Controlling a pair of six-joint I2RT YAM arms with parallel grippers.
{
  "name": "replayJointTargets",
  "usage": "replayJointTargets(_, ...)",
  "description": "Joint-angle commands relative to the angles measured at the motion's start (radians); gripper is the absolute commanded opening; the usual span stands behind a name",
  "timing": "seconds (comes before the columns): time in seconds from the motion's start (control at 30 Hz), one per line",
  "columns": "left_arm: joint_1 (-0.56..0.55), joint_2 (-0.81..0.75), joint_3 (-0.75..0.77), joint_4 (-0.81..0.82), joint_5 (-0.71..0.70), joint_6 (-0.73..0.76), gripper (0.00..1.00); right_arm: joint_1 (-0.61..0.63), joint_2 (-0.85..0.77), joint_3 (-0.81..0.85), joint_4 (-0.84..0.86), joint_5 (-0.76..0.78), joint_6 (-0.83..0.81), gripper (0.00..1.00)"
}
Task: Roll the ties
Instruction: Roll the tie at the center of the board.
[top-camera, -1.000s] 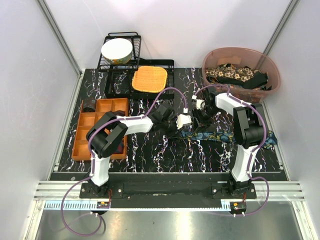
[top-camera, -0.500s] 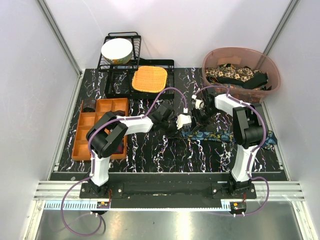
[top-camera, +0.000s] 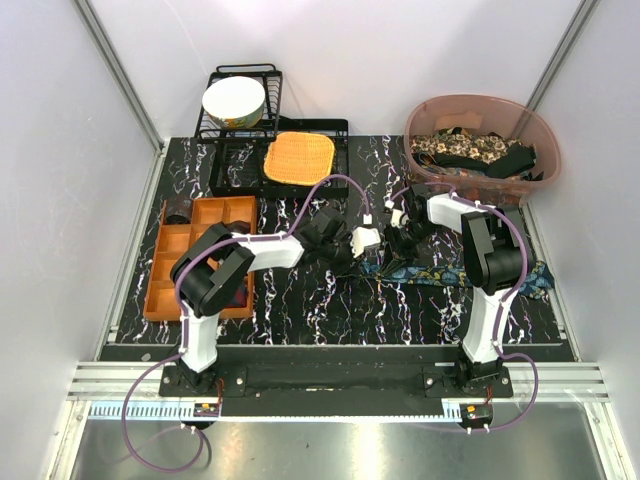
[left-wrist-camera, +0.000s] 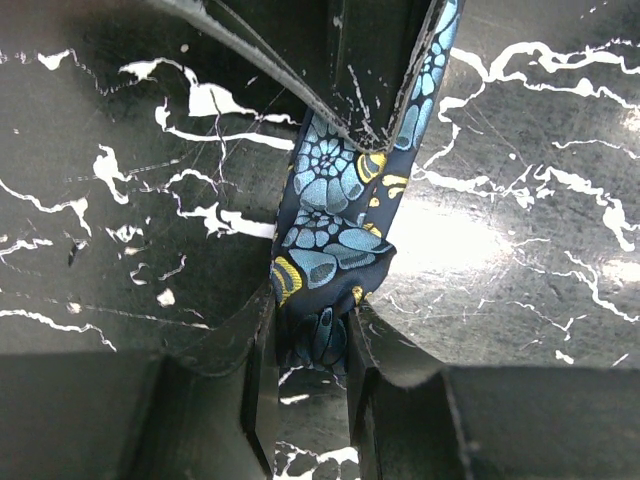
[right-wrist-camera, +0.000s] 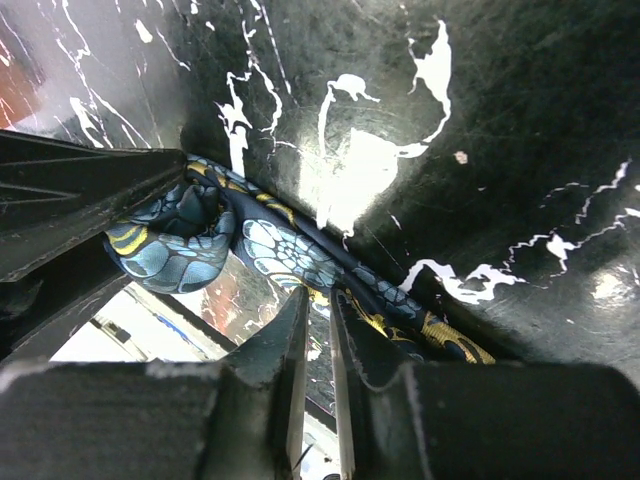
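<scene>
A dark blue tie (top-camera: 445, 272) with teal and yellow print lies across the black marbled table, its left end rolled up. My left gripper (top-camera: 374, 252) is shut on that rolled end. In the left wrist view the tie (left-wrist-camera: 335, 230) is squeezed between the jaws of the left gripper (left-wrist-camera: 310, 335). My right gripper (top-camera: 400, 246) faces it from the right. In the right wrist view the right gripper (right-wrist-camera: 318, 300) has its jaws almost together, pinching the edge of the tie (right-wrist-camera: 290, 255) just beside the roll. The left gripper's fingers (right-wrist-camera: 80, 200) show at that view's left.
A pink basket (top-camera: 470, 98) at the back right holds more ties (top-camera: 470, 150). An orange woven mat (top-camera: 298, 158) lies on a black rack, and a bowl (top-camera: 234, 100) stands in a dish rack behind it. An orange compartment tray (top-camera: 175, 262) sits at the left.
The right gripper's jaws have closed in on the tie and its wrist has shifted slightly left toward the roll. The left gripper has kept its hold and barely moved.
</scene>
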Motion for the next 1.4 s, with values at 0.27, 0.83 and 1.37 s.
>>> replayJointTargets(0.27,0.051,-0.075,-0.051,0.044,-0.006,-0.117,0.07,0.014,0.056,-0.016,0.019,0.156,-0.007,0.19)
replayJointTargets(0.83,-0.033,0.002,-0.084,-0.019,-0.242,0.028,0.05,-0.015,-0.092,0.015,0.036,-0.174,0.074,0.42)
replayJointTargets(1.37,-0.05,0.0,-0.06,-0.096,-0.216,0.059,0.05,-0.006,-0.026,-0.046,0.247,-0.254,0.197,0.54)
